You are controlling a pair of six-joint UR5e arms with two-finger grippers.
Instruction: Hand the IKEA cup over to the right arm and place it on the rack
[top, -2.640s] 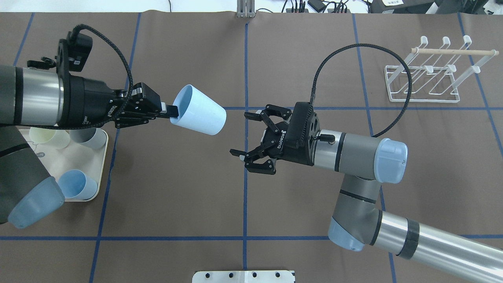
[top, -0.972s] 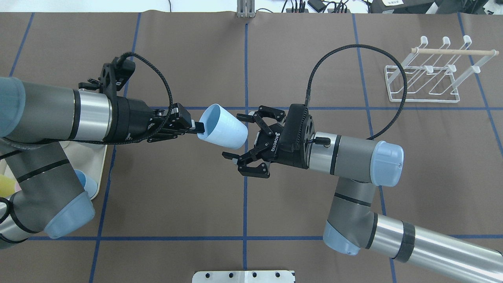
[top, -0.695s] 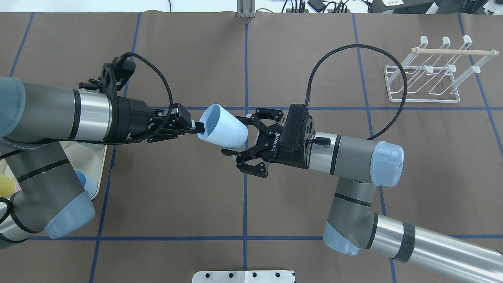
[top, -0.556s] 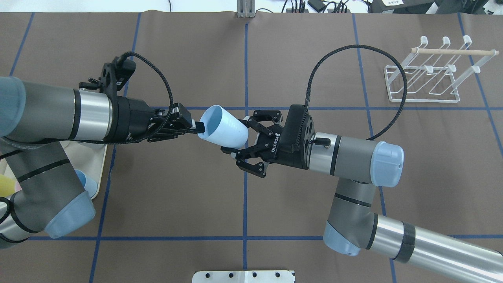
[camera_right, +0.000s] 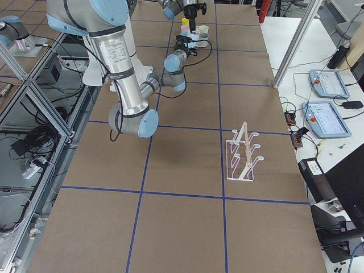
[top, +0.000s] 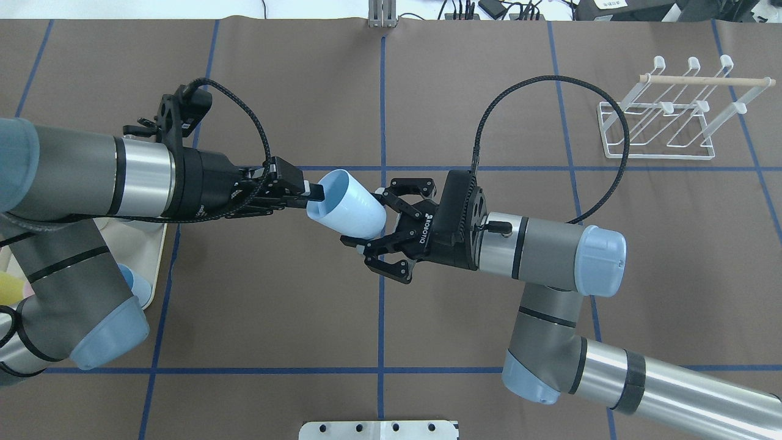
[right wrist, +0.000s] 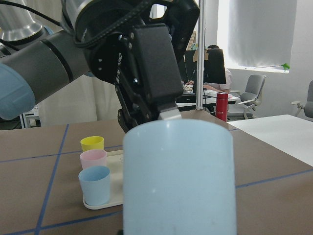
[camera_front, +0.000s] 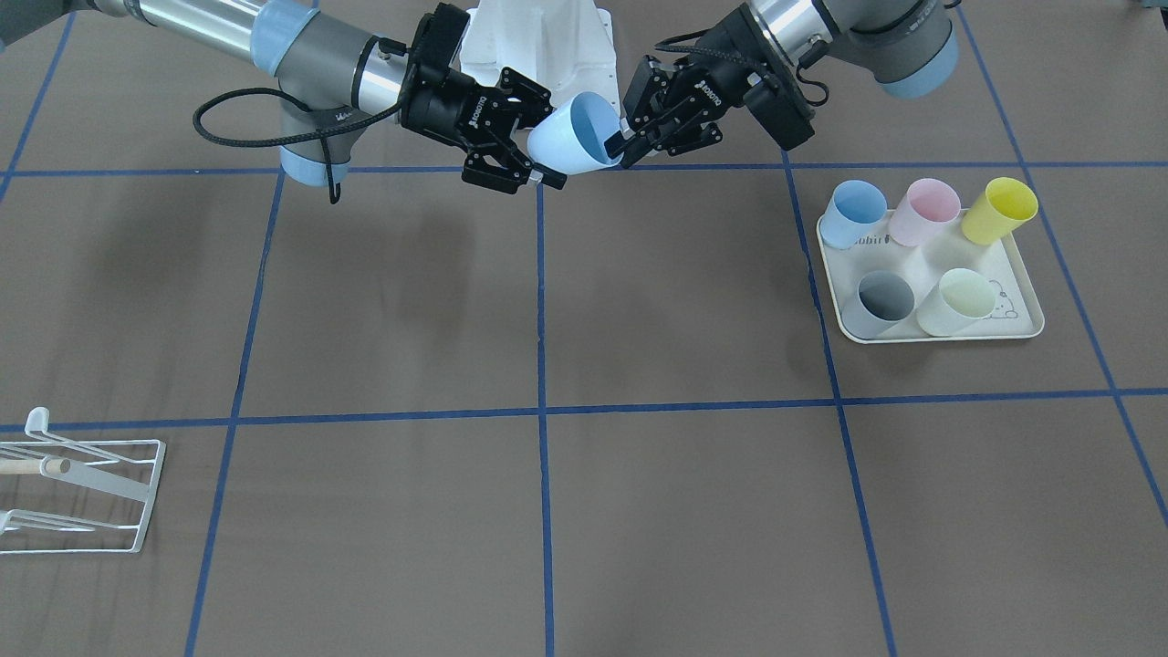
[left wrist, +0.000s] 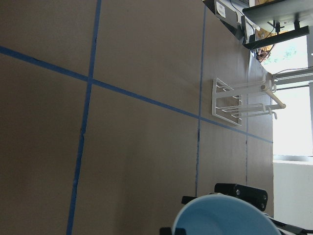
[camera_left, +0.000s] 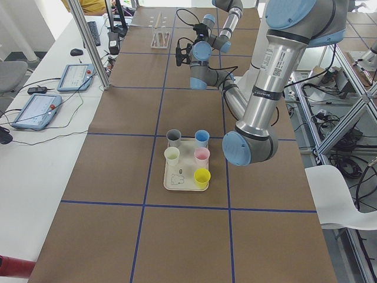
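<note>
We see a brown tabletop (top: 275,305) crossed by blue tape lines (top: 382,91). The white wire rack (top: 667,108), with a pale wooden dowel (top: 702,80) across its prongs, stands in the upper right of the overhead view, well apart from both arms. A black braided cable (top: 550,77) from the right arm (top: 550,260) loops over the stretch between the right pincer (top: 365,217) and the rack.

At middle right of the front-facing view sits a cream tray (camera_front: 940,338). It holds five cups, mouths up: a blue cup (camera_front: 853,212), a pink cup (camera_front: 923,212), a yellow cup (camera_front: 999,210), a grey cup (camera_front: 878,303) and a pale green cup (camera_front: 956,301). In the overhead view the left arm (top: 73,183) hides most of that tray.

We read "ROBOTIQ" in white on the body of the right pincer. The small print on the tray is too fine for us to read.

The light-blue cup (top: 345,205) hangs in the air just left of centre in the overhead view, lying on its side with its mouth toward the left arm. The part of its inside that we see is plain blue. The left pincer (top: 314,193) is letting go of the rim, one finger inside the mouth and one outside. The right pincer's jaws stand apart on either side of the cup's closed end, and its pads touch the wall. From the right wrist camera the cup's base fills the lower middle of the frame, with the left pincer right behind it.
</note>
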